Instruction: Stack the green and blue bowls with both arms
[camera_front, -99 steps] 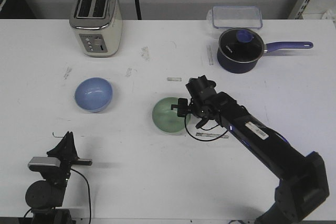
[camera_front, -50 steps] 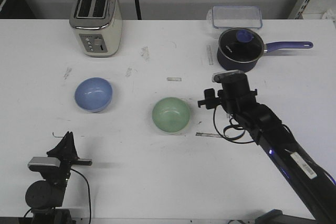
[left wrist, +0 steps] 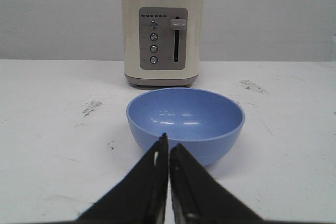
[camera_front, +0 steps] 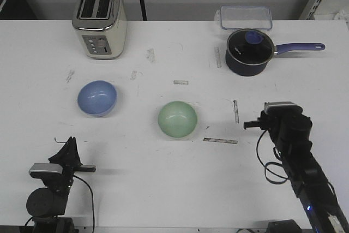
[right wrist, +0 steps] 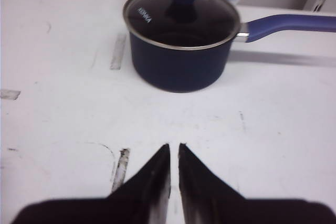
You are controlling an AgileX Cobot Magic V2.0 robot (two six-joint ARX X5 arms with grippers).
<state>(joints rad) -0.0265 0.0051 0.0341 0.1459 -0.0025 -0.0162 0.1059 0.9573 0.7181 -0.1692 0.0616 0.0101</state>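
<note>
Since one second ago my right arm (camera_front: 297,156) has pulled away from the green bowl (camera_front: 178,119) and now stands at the right side of the table (camera_front: 163,184), well apart from that bowl. From the front view I see the green bowl sitting upright near the middle of the table with nothing touching it, and it looks to be in the same place as before. The blue bowl (camera_front: 97,98) is to the left of it, also upright, in front of the toaster (camera_front: 100,19), and the two bowls are separate, not stacked. On the right wrist view the right gripper (right wrist: 174,149) has its two fingers almost together with only a thin slit between them, and they hold nothing. It points toward the dark blue saucepan (right wrist: 181,43), which carries a glass lid and has its handle going to the right. Behind the saucepan I see a clear plastic container (camera_front: 246,17). My left arm (camera_front: 54,186) has not moved and is folded low at the near left corner of the table. On the left wrist view the left gripper (left wrist: 168,142) is also nearly closed, fingertips close together, gripping nothing. The blue bowl (left wrist: 185,123) lies directly ahead of those tips, near but not touching, with the toaster (left wrist: 163,36) standing behind it.
</note>
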